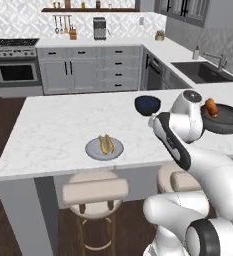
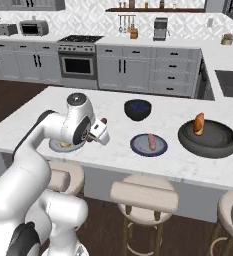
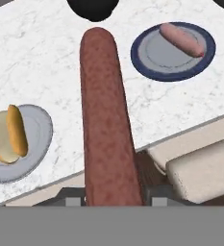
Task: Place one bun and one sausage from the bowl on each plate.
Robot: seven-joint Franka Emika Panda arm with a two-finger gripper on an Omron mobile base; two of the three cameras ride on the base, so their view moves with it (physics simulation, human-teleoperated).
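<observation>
My gripper is shut on a long red-brown sausage that points away from the hand, above the counter's front edge. The plain light grey plate lies to the left below it and carries a bun. The blue-rimmed plate lies to the right with a sausage on it. In the right base view the hand hovers beside the plain plate, and the wide dark bowl at the right holds one bun.
A smaller black bowl with a blue inside stands behind the blue-rimmed plate. Padded stools line the counter's front edge. A sink and a stove sit on the far counters.
</observation>
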